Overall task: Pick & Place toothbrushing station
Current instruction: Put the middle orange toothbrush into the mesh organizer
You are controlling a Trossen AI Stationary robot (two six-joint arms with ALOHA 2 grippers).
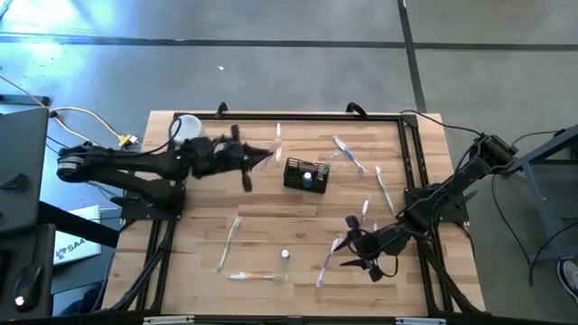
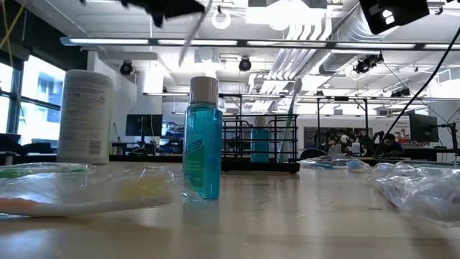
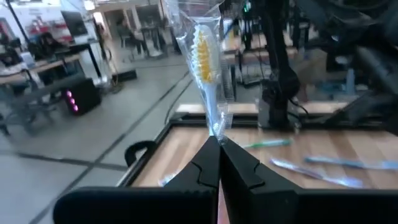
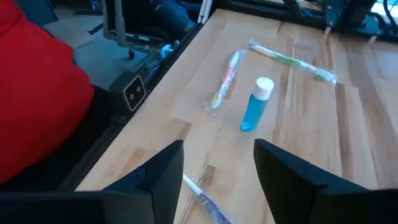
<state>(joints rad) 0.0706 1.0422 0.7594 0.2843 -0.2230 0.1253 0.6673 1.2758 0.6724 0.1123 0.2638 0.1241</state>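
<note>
Pinched shut on wrapped toothbrush (image 3: 208, 68), left gripper (image 3: 217, 144): carry over caddy (image 1: 305, 175), lower brush upright. Right gripper (image 4: 219, 163) part open, empty.

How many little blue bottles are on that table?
2. One bottle stands alone on the table; the other bottle stands inside the black wire caddy. More could be hidden.
</note>
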